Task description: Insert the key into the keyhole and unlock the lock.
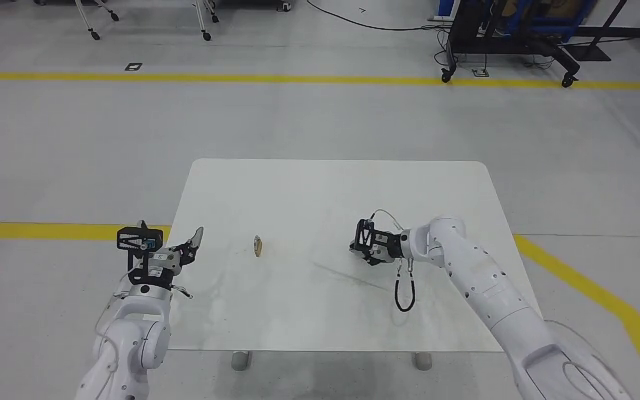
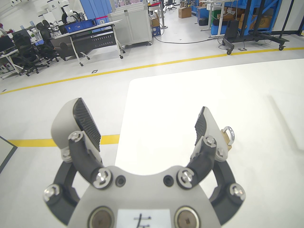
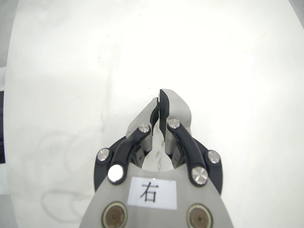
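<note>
A small brass padlock (image 1: 258,246) with a silver shackle lies on the white table (image 1: 330,185), left of centre. In the left wrist view the padlock (image 2: 228,137) is half hidden behind one finger. My left gripper (image 1: 188,246) (image 2: 142,110) hovers at the table's left edge, open and holding nothing, a short way left of the padlock. My right gripper (image 1: 357,240) (image 3: 158,97) sits low over the table's middle, right of the padlock, with its pads pressed together. A thin metal sliver, the key (image 3: 158,94), peeks out at their tips.
A black cable loop (image 1: 404,290) hangs from the right forearm over the table. Bare tabletop lies between the padlock and the right gripper. Yellow floor lines (image 1: 300,78) and wheeled racks (image 1: 510,40) stand far off.
</note>
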You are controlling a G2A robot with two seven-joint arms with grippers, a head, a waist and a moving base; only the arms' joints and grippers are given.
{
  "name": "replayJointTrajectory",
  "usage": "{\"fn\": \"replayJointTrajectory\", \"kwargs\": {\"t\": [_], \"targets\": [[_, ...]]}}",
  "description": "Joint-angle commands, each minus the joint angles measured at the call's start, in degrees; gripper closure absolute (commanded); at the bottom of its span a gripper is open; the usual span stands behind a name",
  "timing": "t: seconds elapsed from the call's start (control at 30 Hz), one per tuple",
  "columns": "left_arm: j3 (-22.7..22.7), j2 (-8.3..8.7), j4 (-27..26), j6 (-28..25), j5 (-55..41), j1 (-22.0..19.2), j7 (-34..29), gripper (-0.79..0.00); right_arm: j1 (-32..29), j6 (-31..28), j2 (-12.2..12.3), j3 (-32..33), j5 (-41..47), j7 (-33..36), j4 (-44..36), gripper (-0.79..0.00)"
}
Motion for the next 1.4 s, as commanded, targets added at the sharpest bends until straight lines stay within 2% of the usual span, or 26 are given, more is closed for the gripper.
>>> {"fn": "replayJointTrajectory", "kwargs": {"t": [0.0, 0.23, 0.3, 0.43, 0.57, 0.67, 0.77, 0.97, 1.13, 1.37], "targets": [[0.0, 0.00, 0.0, 0.0, 0.0, 0.0, 0.0, -0.785, 0.0, 0.0, 0.0, 0.0, 0.0, 0.0, 0.0, 0.000], [0.0, -0.01, 0.1, 0.0, -0.1, 0.0, -0.1, -0.785, 0.0, 0.0, 0.0, 0.0, 0.0, 0.0, 0.0, 0.000], [0.6, -0.03, -0.4, -1.0, 0.1, -0.8, -1.9, -0.785, 0.0, 0.0, 0.0, 0.0, 0.0, 0.0, 0.0, 0.000], [5.8, -0.07, -3.2, -8.0, 1.8, -5.2, -9.6, -0.785, 0.0, 0.0, 0.0, 0.0, 0.0, 0.0, 0.0, 0.000], [14.5, -0.57, -3.3, -14.2, 4.9, -12.5, -18.7, -0.785, 0.0, 0.0, 0.0, 0.0, 0.0, 0.0, 0.0, 0.000], [21.4, -1.35, -0.2, -15.9, 8.9, -19.0, -22.9, -0.785, 0.0, 0.0, 0.0, 0.0, 0.0, 0.0, 0.0, 0.000], [28.0, -2.62, 4.3, -15.0, 10.5, -24.8, -24.5, -0.785, 0.0, 0.0, 0.0, 0.0, 0.0, 0.0, 0.0, 0.000], [38.3, -5.22, 13.4, -14.6, 12.1, -32.8, -26.1, -0.785, 0.0, 0.0, 0.0, 0.0, 0.0, 0.0, 0.0, 0.000], [43.2, -6.71, 18.1, -13.6, 15.1, -36.2, -27.7, -0.785, 0.0, 0.0, 0.0, 0.0, 0.0, 0.0, 0.0, 0.000], [46.4, -7.94, 23.1, -11.9, 19.3, -37.9, -27.7, -0.785, 0.0, 0.0, 0.0, 0.0, 0.0, 0.0, 0.0, 0.000]]}}
